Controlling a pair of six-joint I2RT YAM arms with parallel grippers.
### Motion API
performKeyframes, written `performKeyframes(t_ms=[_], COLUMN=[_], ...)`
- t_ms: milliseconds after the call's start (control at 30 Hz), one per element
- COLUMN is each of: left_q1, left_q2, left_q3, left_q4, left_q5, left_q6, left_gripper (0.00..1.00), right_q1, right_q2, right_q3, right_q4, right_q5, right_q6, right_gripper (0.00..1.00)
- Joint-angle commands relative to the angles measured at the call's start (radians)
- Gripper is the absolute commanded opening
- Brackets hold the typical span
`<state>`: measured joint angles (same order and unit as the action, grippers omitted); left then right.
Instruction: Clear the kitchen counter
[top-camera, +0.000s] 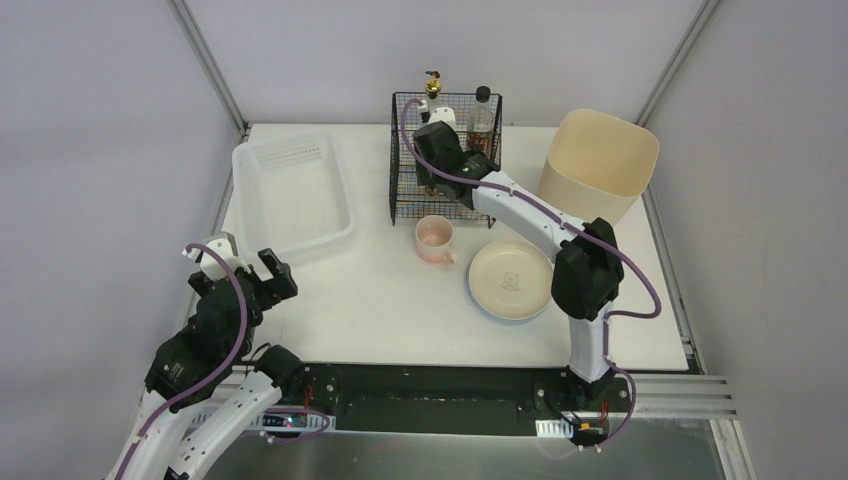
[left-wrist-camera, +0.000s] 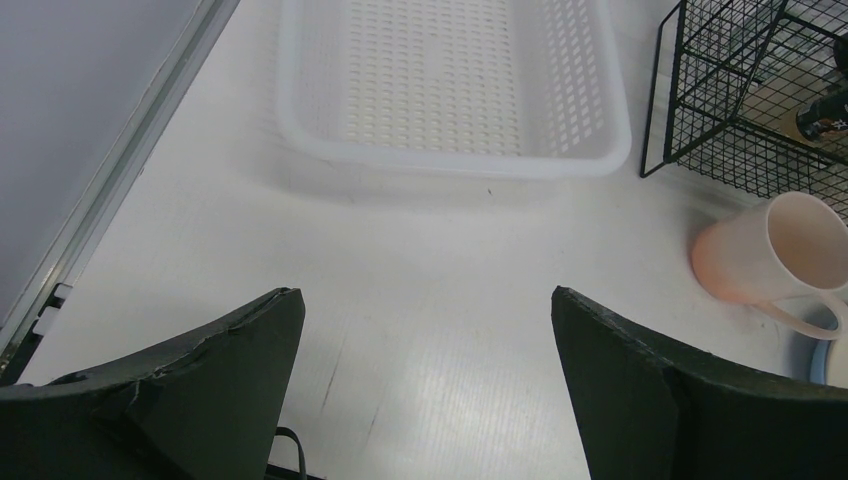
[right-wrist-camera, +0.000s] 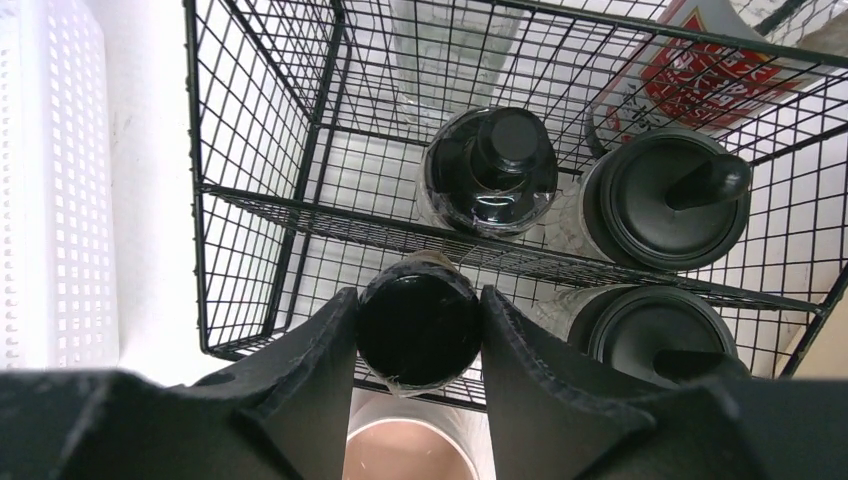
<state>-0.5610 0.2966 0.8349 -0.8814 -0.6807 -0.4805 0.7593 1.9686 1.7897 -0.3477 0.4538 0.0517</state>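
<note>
1. Kitchen counter (top-camera: 380, 310): a large flat white matte tabletop that spans the whole work area in front of both arm bases.
2. Right gripper (right-wrist-camera: 420, 330): it reaches over the black wire rack (top-camera: 445, 150) at the counter's far edge. Its fingers are closed against both sides of a dark round-capped bottle (right-wrist-camera: 420, 345), which appears to stand in the rack's near row.
3. Three more black-lidded containers stand in the rack alongside.
4. Left gripper (left-wrist-camera: 425, 340): the jaws are spread wide with nothing between them. It is above bare counter near the front-left corner.
5. Translucent white perforated plastic tray (top-camera: 290, 190): at far left, with nothing in it.
6. Pink mug (top-camera: 435, 238): upright, just in front of the rack.
7. Round cream plate (top-camera: 510, 280): just beside the mug.
8. Tall beige bin (top-camera: 598, 160): at the far right corner.
</note>
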Motion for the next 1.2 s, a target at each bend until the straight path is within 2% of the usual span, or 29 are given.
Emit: performKeyframes(t_ms=[0,367,567,633,700,833,933,1167], left_q1=[0.009,0.013,0.014,0.015,0.014,0.015,0.014,0.015], left_q2=[0.015,0.017,0.015,0.016,0.016,0.015,0.016,0.018], left_q3=[0.021,0.020,0.021,0.021,0.020,0.021,0.021,0.019], left_q4=[-0.006,-0.005,-0.006,-0.005,-0.005,-0.006,-0.005,-0.005], left_q5=[0.009,0.013,0.015,0.015,0.016,0.016,0.017,0.014], left_q6=[0.003,0.003,0.003,0.003,0.004,0.003,0.003,0.003], left_gripper=[1.00,1.00,1.00,1.00,1.00,1.00,1.00,1.00], right_q1=[-0.016,-0.042,-0.043,-0.043,-0.043,-0.040,-0.037,-0.003], right_q2=[0.010,0.089,0.106,0.102,0.093,0.061,0.027,-0.096], right_q3=[0.006,0.072,0.083,0.080,0.077,0.066,0.058,0.001], right_q4=[0.035,-0.092,-0.129,-0.132,-0.133,-0.133,-0.131,-0.116], right_q5=[-0.018,-0.094,-0.106,-0.106,-0.103,-0.105,-0.103,-0.065], right_q6=[0.037,0.098,0.105,0.109,0.112,0.126,0.130,0.119], right_gripper=[0.22,0.26,0.33,0.39,0.51,0.68,0.74,0.78])
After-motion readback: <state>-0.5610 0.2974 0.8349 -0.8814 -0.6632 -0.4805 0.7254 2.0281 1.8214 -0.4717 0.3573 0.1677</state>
